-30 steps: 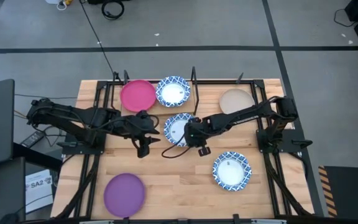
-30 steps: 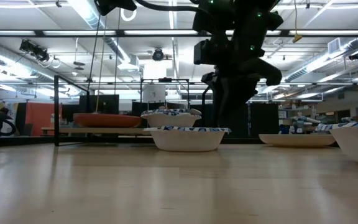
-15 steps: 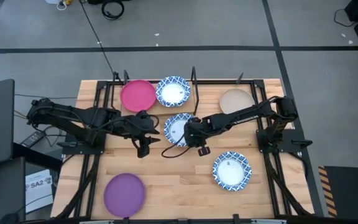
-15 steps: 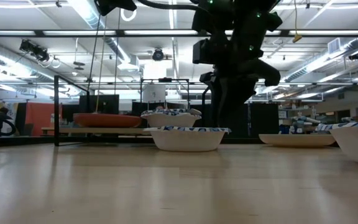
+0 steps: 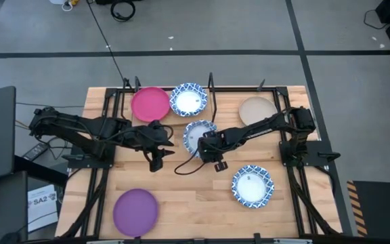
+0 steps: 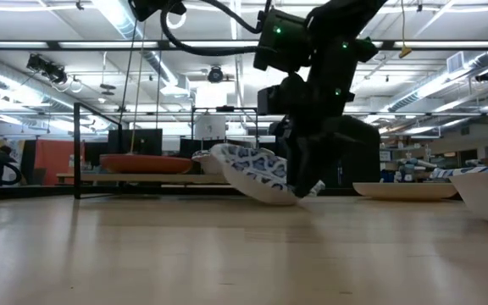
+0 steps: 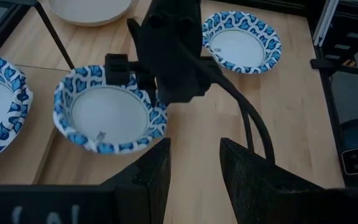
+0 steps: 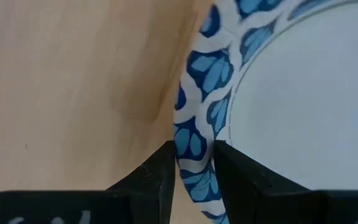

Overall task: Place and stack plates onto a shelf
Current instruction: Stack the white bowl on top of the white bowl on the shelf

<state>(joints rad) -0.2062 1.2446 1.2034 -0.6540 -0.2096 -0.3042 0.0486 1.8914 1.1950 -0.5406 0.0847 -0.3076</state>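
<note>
My right gripper [image 5: 212, 146] is still part open around the rim of a blue-and-white plate [image 5: 198, 133] at the table's middle; the low view shows this plate [image 6: 252, 172] tilted. My left gripper [image 5: 156, 161] hovers open to its left, holding nothing. A pink plate [image 5: 149, 104] and another blue-and-white plate [image 5: 189, 99] lie flat on the shelf [image 5: 212, 88] at the far edge. Lying flat on the table are a beige plate [image 5: 256, 110], a blue-and-white plate [image 5: 252, 186] and a purple plate [image 5: 135, 211]. My right gripper straddles the plate's patterned rim [image 8: 194, 146] on its near-right side, one finger inside the bowl and one outside. The fingers [image 8: 157, 177] come steeply from above. The plate is tilted, its low side [image 6: 288, 198] by the fingers at the tabletop and its opposite rim [image 6: 216, 151] raised.
Black frame rails run along both sides of the table [image 5: 181, 196]. A dark cable [image 5: 185, 167] loops on the wood beside my right gripper. Bare wood lies between the purple plate and the near blue-and-white plate.
My right gripper has sunk toward the table while still part open around the plate's rim. The plate, flat before, has tipped: the rim away from the fingers has risen and the side by the fingers has stayed low.
</note>
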